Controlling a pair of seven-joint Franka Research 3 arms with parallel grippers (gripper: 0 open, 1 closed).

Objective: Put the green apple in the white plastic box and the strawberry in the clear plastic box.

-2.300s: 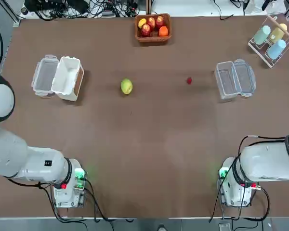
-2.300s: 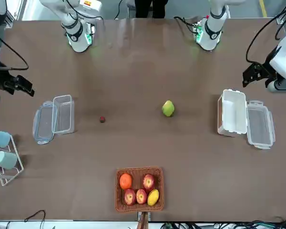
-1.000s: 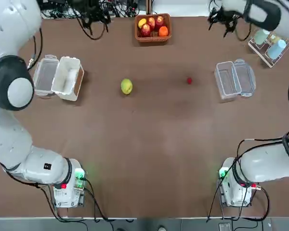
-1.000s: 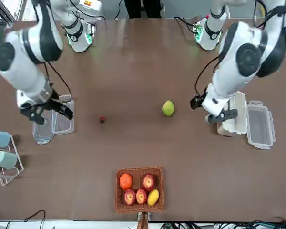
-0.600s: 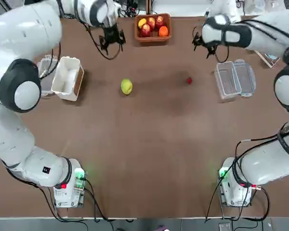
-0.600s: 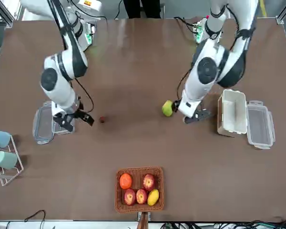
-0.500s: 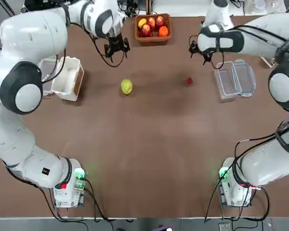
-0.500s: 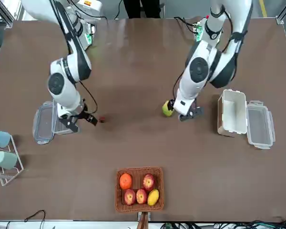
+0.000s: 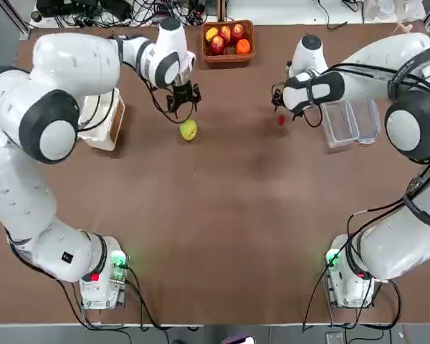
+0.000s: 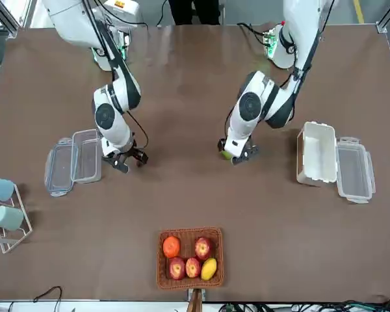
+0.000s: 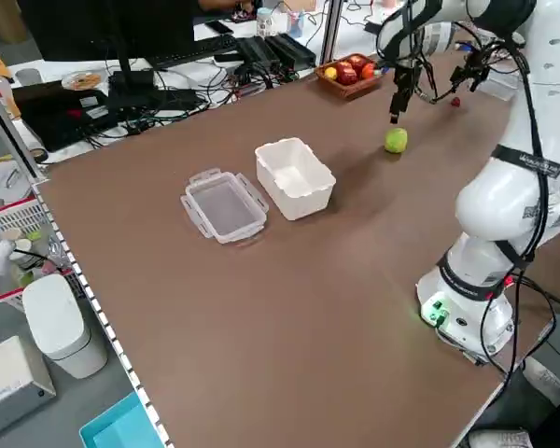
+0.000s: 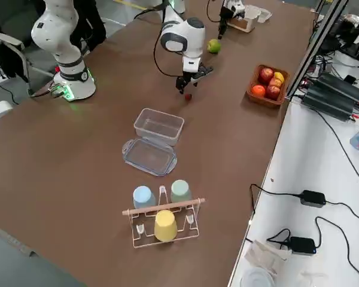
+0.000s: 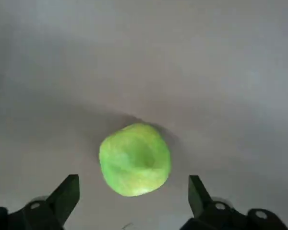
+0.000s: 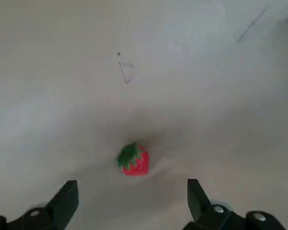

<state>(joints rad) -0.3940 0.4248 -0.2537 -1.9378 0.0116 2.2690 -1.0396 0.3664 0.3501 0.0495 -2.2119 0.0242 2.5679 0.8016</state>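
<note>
Wrist views: left tool (image 13: 133,201) spread wide over green apple (image 13: 135,159); right tool (image 14: 132,203) spread over strawberry (image 14: 133,160), both empty.

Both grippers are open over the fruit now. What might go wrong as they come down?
The green apple is round and loose on the table; the left gripper might nudge it into rolling. The strawberry is small against the right gripper's wide opening, so it may slip out as the jaws close.
</note>
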